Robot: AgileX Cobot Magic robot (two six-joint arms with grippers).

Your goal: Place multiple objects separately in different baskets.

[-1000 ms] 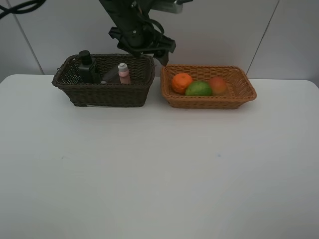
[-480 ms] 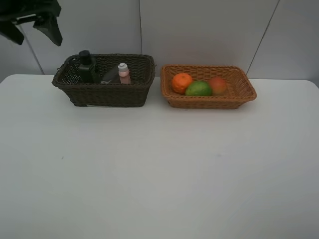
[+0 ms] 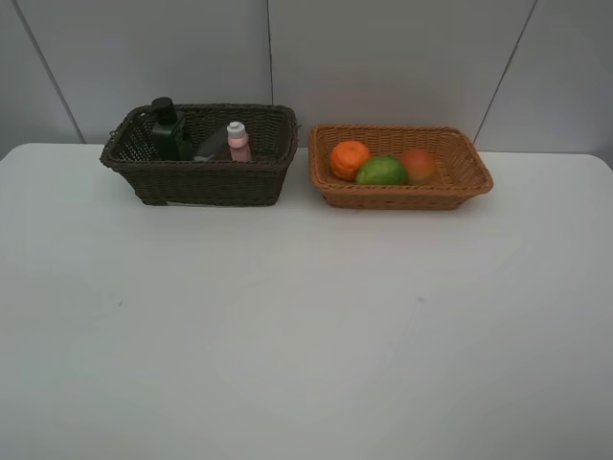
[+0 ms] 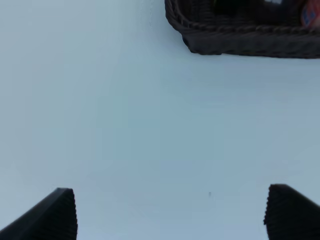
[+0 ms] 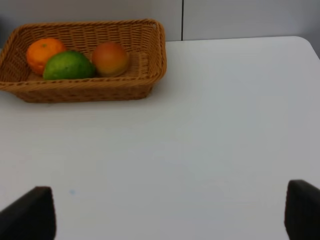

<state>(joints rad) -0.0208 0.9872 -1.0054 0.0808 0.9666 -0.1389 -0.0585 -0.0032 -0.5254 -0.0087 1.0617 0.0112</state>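
Baskets stand side by side at the far edge of the white worktop [image 3: 306,335], close to the wall. The dark brown basket [image 3: 201,177] is on the left and holds the dark green pump bottle [image 3: 167,129], which stands upright in its far left corner, the small pink bottle [image 3: 238,142] with a white cap, and between them a dark grey object lying aslant. The light tan basket [image 3: 450,172] on the right holds the orange [image 3: 350,159], the green fruit [image 3: 381,171] and the red-yellow fruit [image 3: 418,164], touching each other in a row. One second ago a black arm hung over the gap between the two baskets; half a second ago it was only in the upper left corner; now no arm is in the high view at all. The items in both baskets have not moved. The left claw [image 4: 170,212] is released, its two dark fingertips wide apart above bare worktop, with a corner of the dark basket ahead. The right claw [image 5: 172,212] is also released and holds nothing, and it looks toward the tan basket.
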